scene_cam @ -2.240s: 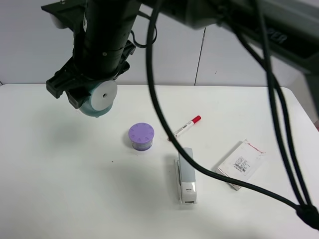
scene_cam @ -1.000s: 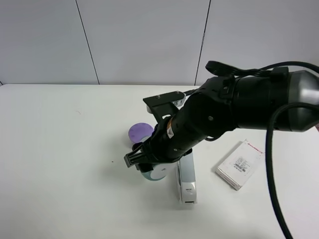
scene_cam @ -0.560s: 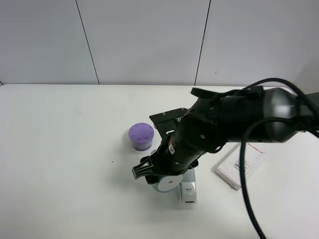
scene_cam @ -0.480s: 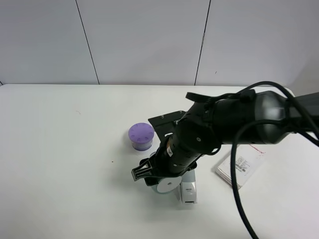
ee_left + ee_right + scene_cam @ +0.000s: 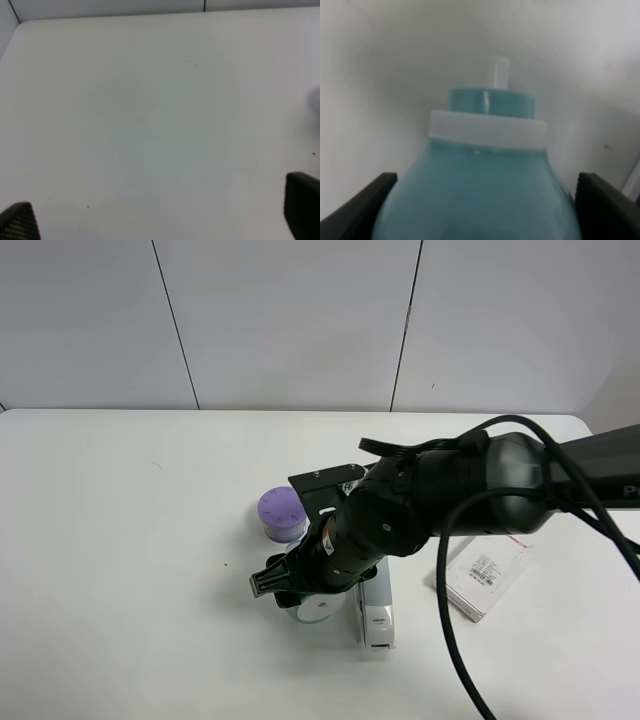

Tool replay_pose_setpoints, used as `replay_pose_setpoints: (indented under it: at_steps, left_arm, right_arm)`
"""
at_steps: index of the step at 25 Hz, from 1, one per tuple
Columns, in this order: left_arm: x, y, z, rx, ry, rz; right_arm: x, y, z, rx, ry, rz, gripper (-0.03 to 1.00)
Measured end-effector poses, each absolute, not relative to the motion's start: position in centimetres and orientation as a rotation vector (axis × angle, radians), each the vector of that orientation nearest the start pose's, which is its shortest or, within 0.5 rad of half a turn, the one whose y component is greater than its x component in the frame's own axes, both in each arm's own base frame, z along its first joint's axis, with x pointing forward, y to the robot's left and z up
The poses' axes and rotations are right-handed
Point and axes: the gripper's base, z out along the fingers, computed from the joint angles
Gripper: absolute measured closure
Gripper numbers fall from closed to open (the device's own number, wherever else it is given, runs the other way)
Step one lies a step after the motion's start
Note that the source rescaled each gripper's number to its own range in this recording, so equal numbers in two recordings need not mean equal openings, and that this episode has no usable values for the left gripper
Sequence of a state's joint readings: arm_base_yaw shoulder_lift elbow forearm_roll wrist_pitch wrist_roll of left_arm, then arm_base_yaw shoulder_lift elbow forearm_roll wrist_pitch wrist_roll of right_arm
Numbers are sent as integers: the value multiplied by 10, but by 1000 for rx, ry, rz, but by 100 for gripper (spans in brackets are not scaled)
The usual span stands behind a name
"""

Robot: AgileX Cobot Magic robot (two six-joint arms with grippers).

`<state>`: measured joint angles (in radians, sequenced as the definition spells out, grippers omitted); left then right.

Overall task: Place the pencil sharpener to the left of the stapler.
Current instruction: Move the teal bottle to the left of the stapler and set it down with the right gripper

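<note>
The mint-teal pencil sharpener (image 5: 318,608) is low over the white table (image 5: 120,540), just left of the stapler, its white round face turned toward the front. My right gripper (image 5: 303,596) reaches across from the right and is shut on it. In the right wrist view the sharpener (image 5: 485,150) fills the picture between the two dark fingers (image 5: 380,200), its small white cap pointing away. I cannot tell whether it touches the table. The light-grey stapler (image 5: 378,612) lies lengthwise, half hidden under the arm. My left gripper (image 5: 160,222) is open over bare table.
A purple round ridged-lid container (image 5: 281,512) stands just behind the sharpener. A flat white box with a printed label (image 5: 487,575) lies right of the stapler. The right arm's black body and cables cover the table's middle.
The right arm came down from high at the left with the sharpener, lowered it beside the stapler, and in the last half second shifted slightly left.
</note>
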<state>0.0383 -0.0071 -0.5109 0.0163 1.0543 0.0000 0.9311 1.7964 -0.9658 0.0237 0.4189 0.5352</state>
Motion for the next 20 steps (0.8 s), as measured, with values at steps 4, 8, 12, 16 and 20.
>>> replay_pose_setpoints:
  at_steps: [4,8,12,16,20]
  left_arm:
    - [-7,1,281,-40,2020,44]
    - [-7,1,281,-40,2020,44]
    - [-7,1,281,-40,2020,44]
    - [-7,1,281,-40,2020,44]
    - [-7,1,281,-40,2020,44]
  right_arm:
    - [202,270,146,-528,2780,391,97]
    - [203,270,145,-527,2780,385,97]
    - [207,267,143,-506,2787,377,97]
    - [208,267,140,-507,2790,372,97]
    - [209,268,130,-510,2810,352,97]
